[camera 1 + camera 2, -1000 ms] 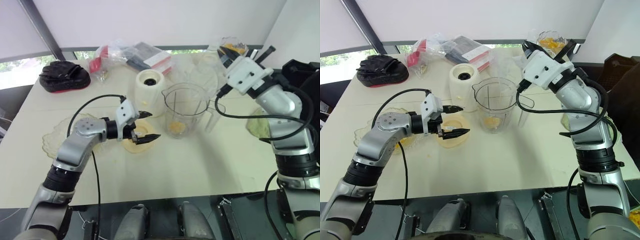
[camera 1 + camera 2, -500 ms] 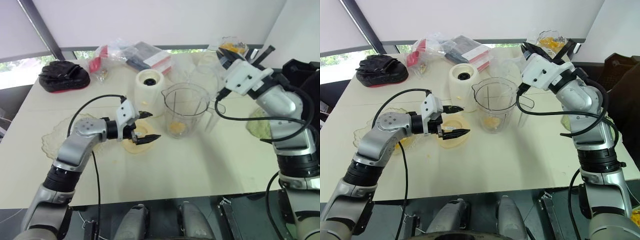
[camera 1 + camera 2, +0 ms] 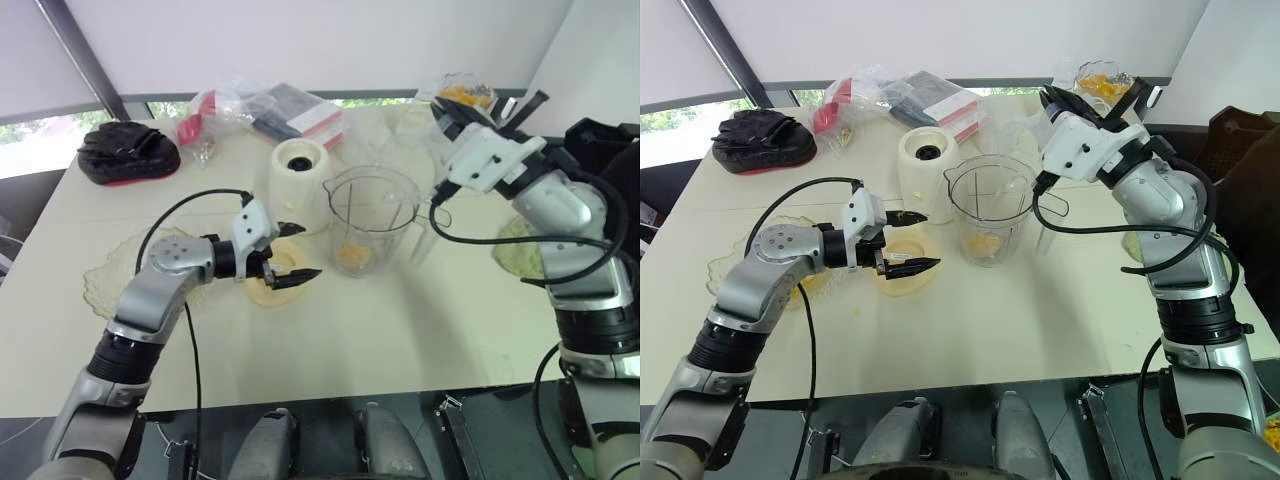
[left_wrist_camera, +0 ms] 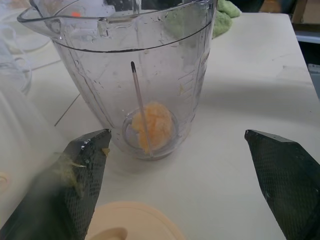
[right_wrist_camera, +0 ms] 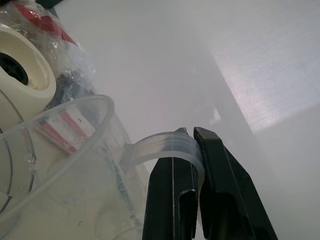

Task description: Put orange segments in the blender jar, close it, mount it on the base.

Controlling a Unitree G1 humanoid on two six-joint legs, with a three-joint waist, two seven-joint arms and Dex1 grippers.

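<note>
Edged clear jug (image 5: pixel 65 170), handle (image 5: pixel 160 144) pinched in right gripper (image 5: pixel 194 136), toward blender jar (image 3: pixel 370 215) before splayed left gripper (image 3: pixel 308 250); release likely next

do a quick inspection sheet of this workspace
surface: pale table, no damage seen
job's things: blender jar upright, lidless, orange segment inside; lid on table; base behind jar; fruit bowl at far right
clutter: plastic bags, black bundle, green cloth
hands: left hand open over lid; right hand shut on clear jug by its handle
cables: black cable looping off each arm
surroundings: window behind table
</note>
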